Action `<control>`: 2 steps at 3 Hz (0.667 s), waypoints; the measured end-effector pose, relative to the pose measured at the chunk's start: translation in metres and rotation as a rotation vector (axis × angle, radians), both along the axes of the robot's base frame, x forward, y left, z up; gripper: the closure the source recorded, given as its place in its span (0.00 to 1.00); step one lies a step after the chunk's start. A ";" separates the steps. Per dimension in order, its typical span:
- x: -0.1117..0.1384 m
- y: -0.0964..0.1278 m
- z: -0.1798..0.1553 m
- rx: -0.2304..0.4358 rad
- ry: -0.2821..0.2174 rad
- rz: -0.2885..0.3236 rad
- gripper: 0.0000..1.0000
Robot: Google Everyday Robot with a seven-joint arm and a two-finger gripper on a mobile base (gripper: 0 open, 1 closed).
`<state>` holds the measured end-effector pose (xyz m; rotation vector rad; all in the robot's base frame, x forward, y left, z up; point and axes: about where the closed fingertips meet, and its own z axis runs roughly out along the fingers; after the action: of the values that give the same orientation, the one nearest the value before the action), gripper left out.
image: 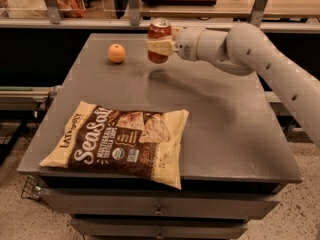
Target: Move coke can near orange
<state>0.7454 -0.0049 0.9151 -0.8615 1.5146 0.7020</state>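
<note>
Camera view, gripper (159,46) gripping coke can (160,31) (cylindrical), near orange (116,53)

Smooth cream plastic gripper (161,47), over the far table edge, clasps a glossy red metal coke can (159,31). Left of it sits a matt-skinned round orange (116,53). Beneath is a dull grey metal table (230,129), with a glossy crinkled chip bag (120,141) nearer.

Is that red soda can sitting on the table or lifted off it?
Lifted off. The gripper clamps the coke can upright, its shadow lying on the table apart from its base.
</note>
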 end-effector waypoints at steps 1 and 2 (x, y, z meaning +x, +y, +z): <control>0.001 0.024 -0.012 -0.033 0.010 0.025 1.00; 0.005 0.043 -0.022 -0.045 0.015 0.046 1.00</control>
<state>0.7508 0.0382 0.8936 -0.9294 1.5332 0.7123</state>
